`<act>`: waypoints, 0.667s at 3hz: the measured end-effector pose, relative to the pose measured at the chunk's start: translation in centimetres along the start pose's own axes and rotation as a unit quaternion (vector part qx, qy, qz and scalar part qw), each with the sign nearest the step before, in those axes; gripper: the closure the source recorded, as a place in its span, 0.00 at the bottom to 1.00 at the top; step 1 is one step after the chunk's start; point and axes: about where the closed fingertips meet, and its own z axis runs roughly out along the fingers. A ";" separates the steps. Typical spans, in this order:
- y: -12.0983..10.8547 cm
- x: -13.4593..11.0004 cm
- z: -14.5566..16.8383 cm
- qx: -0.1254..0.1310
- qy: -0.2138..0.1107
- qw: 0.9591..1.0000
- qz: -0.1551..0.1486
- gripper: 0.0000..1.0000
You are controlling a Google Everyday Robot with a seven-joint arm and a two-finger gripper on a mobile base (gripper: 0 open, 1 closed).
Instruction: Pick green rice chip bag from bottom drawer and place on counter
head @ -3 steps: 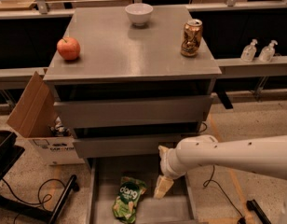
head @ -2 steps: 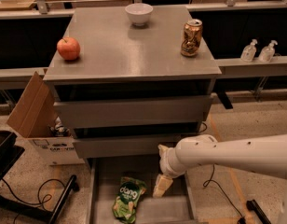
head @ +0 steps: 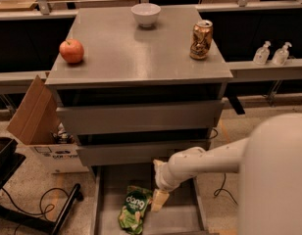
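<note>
The green rice chip bag [head: 135, 208] lies flat on the floor of the open bottom drawer [head: 108, 190], left of the middle. My gripper [head: 160, 199] hangs inside the drawer just right of the bag, close to its upper right edge, pointing down. I cannot tell whether it touches the bag. My white arm [head: 210, 160] reaches in from the lower right. The grey counter [head: 141, 53] tops the cabinet above two shut drawer fronts.
On the counter stand a red apple [head: 71, 50], a white bowl [head: 145, 14] and a dented soda can [head: 201, 39]. An open cardboard box [head: 38, 126] sits on the floor left of the cabinet. Two pump bottles [head: 271, 53] stand on a ledge at right.
My gripper has moved a little left and down, closer to the bag. My arm now fills more of the lower right. The bag has not moved.
</note>
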 end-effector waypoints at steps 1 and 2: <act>0.6 -1.0 7.3 -0.031 0.021 0.997 -0.065 0.00; 0.7 -1.1 12.6 -0.048 0.053 0.988 -0.135 0.00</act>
